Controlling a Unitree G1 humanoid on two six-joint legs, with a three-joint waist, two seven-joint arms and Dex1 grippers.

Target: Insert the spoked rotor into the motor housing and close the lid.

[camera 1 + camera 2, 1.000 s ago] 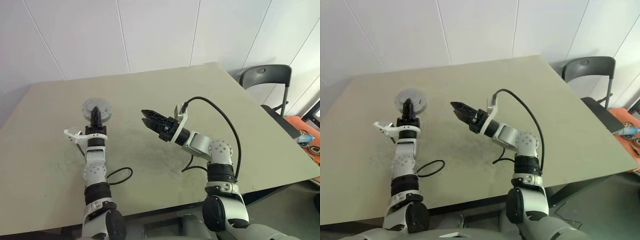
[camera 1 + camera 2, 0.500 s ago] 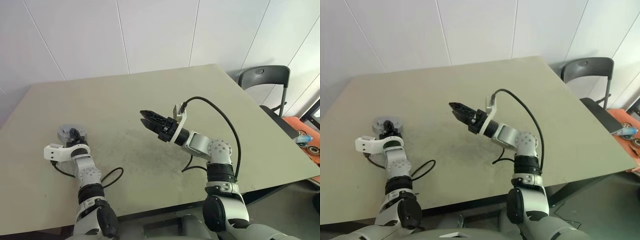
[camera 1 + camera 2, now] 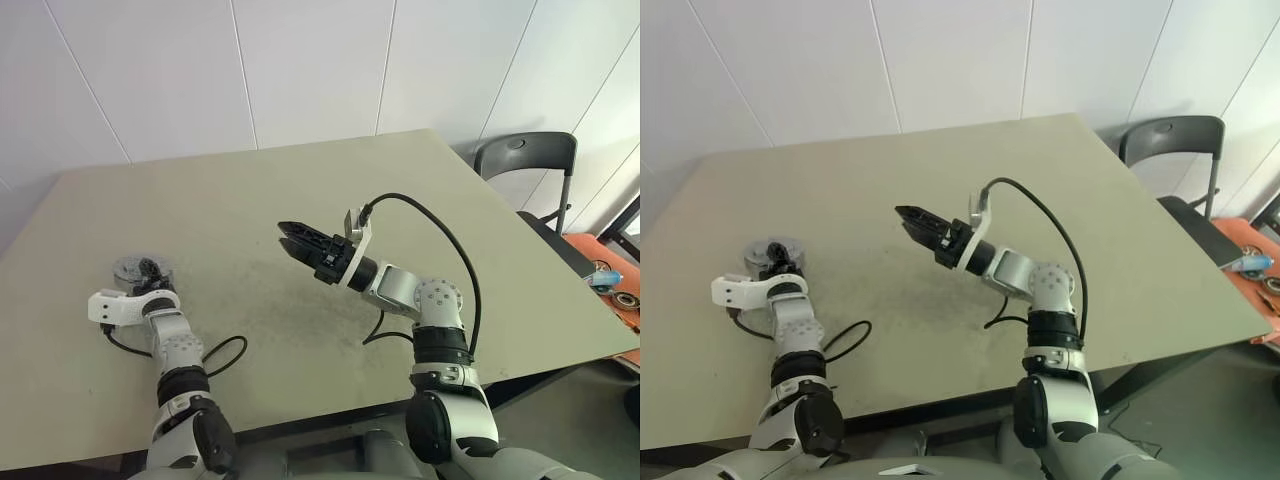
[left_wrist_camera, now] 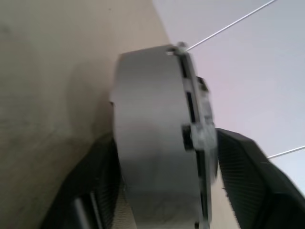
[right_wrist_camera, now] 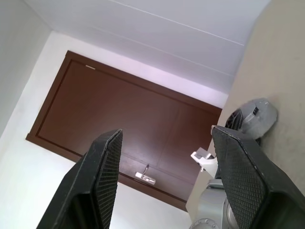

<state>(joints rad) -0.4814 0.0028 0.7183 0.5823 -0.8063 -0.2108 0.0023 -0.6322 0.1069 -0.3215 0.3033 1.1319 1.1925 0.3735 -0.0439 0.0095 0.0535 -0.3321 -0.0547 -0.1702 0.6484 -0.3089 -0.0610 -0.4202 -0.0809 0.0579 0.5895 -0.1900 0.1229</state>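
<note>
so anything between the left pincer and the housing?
Nothing visible. The housing sits on the table between the left pincer's two fingers, which stand slightly apart from its sides.

A plain test room or robot lab, bare and functional. A wide beige table (image 3: pixel 480 250) fills the middle of the head views, its top scuffed with dark marks near the centre. Behind it, from ten to two o'clock, runs a wall of large white panels (image 3: pixel 310 70) with thin seams. At three o'clock, just off the table's corner, stands a dark folding chair (image 3: pixel 530 160). Further down at four o'clock sits an orange bin (image 3: pixel 610 265) with small parts in it. The right wrist view shows a brown door (image 5: pixel 138 138) set in a white wall
</note>
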